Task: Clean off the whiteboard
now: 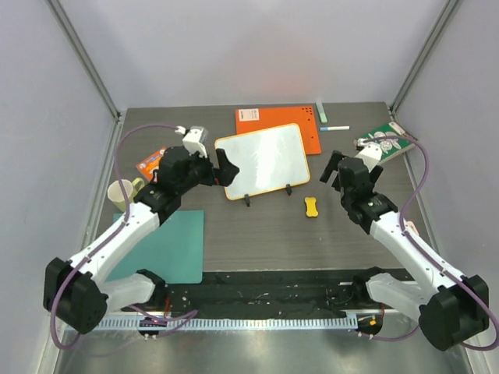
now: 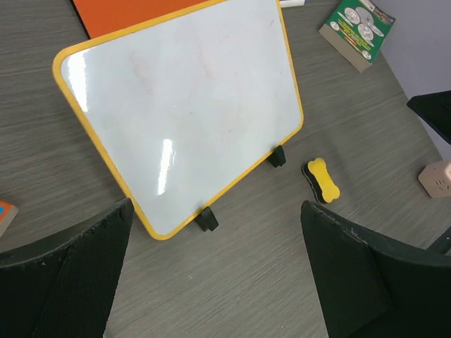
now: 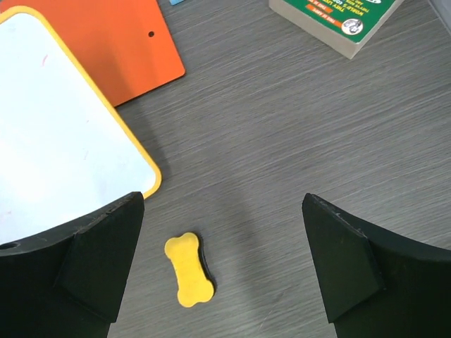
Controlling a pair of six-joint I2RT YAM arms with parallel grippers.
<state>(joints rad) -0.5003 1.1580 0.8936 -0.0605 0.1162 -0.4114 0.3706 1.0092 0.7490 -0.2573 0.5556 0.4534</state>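
Note:
The whiteboard point(image 1: 261, 161) stands tilted on two black feet at mid-table, white with a yellow-orange rim. It shows faint red traces in the left wrist view point(image 2: 183, 105), and its corner shows in the right wrist view point(image 3: 63, 162). A yellow bone-shaped eraser point(image 1: 312, 206) lies flat on the table just right of the board's front point(image 2: 322, 179) point(image 3: 189, 270). My left gripper point(image 1: 224, 168) is open and empty at the board's left edge point(image 2: 217, 204). My right gripper point(image 1: 337, 170) is open and empty, hovering right of the eraser point(image 3: 223, 197).
A flat orange panel point(image 1: 284, 125) lies behind the board. A green book point(image 1: 387, 142) lies at the back right, with a marker point(image 1: 335, 128) near it. A teal mat point(image 1: 168, 245) and a cup point(image 1: 121, 191) are at the left.

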